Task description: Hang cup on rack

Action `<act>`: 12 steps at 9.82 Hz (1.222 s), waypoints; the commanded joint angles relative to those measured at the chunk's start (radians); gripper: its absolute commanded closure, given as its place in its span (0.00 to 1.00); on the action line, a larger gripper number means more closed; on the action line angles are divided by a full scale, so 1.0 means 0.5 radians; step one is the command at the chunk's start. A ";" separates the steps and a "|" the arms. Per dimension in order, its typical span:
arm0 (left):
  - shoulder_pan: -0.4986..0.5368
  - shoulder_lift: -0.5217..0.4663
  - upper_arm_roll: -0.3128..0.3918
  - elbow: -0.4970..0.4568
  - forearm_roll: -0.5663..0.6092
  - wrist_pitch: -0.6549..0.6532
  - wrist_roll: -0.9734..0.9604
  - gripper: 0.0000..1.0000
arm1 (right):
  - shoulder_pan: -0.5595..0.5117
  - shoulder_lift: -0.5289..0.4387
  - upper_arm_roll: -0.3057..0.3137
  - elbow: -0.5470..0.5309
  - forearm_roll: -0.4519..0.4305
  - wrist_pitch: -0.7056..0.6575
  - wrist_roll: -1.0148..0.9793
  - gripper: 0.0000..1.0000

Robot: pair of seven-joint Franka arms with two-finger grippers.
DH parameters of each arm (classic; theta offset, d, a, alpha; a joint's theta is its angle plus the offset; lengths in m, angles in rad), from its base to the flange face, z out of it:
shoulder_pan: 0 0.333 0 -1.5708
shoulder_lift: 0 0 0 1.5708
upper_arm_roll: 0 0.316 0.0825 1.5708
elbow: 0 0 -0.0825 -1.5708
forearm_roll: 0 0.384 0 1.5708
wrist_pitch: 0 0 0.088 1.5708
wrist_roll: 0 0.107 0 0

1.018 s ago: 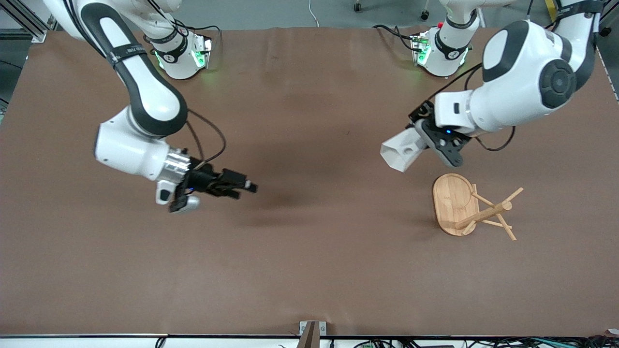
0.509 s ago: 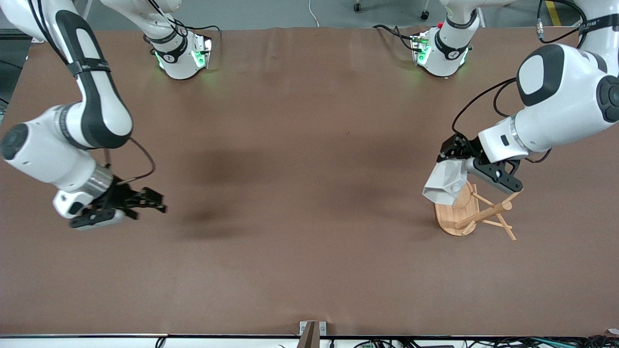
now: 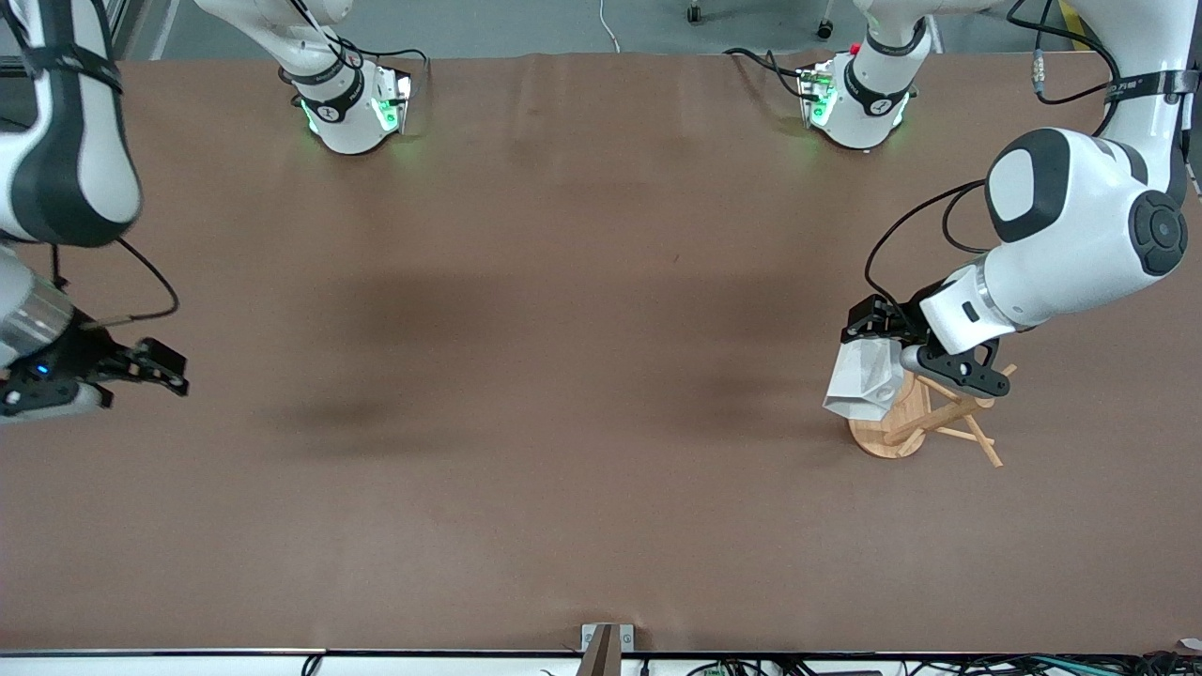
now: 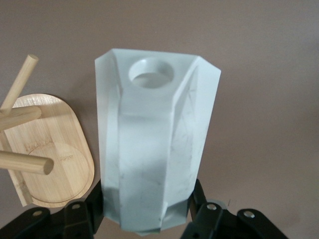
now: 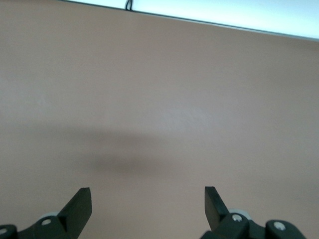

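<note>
My left gripper is shut on the white faceted cup and holds it over the oval base of the bamboo rack, at the left arm's end of the table. In the left wrist view the cup fills the middle, its handle with the round hole facing the camera, my fingers clamped on its lower part. The rack's base and pegs lie beside the cup, apart from it. My right gripper is open and empty over the bare table at the right arm's end; the right wrist view shows only table and a bright strip beyond its edge.
The brown table holds nothing else. Its front edge with a small metal bracket lies nearest the front camera. The two arm bases stand along the table's edge farthest from that camera.
My left gripper has carried the cup down over the rack's base and turned it more upright. My right arm has swung away toward its own end of the table, still open.
</note>
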 commanded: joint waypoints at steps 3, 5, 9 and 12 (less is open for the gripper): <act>0.016 0.055 0.000 -0.082 0.051 0.041 -0.022 0.96 | -0.008 -0.319 -0.038 0.020 -0.054 -0.490 0.416 0.00; 0.019 0.052 0.000 -0.101 0.054 0.041 0.018 0.96 | -0.011 -0.377 -0.038 0.127 -0.027 -0.761 0.602 0.00; 0.058 0.003 0.000 -0.168 0.140 -0.005 0.155 0.96 | -0.067 -0.347 -0.054 0.484 -0.036 -0.992 0.605 0.00; 0.114 -0.099 0.060 -0.220 0.140 -0.103 0.345 0.96 | -0.085 -0.347 -0.047 0.502 -0.030 -0.977 0.577 0.00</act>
